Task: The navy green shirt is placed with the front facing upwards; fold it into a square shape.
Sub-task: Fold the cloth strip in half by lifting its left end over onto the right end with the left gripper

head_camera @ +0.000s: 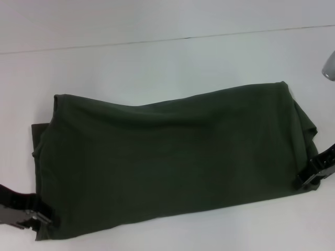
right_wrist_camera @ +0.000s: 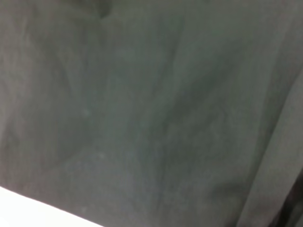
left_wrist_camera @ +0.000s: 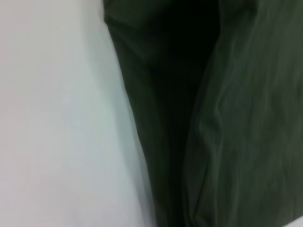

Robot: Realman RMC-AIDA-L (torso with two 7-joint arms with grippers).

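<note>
The navy green shirt lies across the white table as a wide folded band, plain green side up, with no print or collar showing. My left gripper is at its near left corner, fingers opening on the cloth edge. At the near right corner my right gripper opens on the fabric in the same way. In the left wrist view the shirt shows a dark fold running beside bare table. Green cloth fills nearly all of the right wrist view.
The white table stretches behind the shirt, with a thin seam line across its far part. A grey rounded object sits at the far right edge. A narrow strip of table shows in front of the shirt.
</note>
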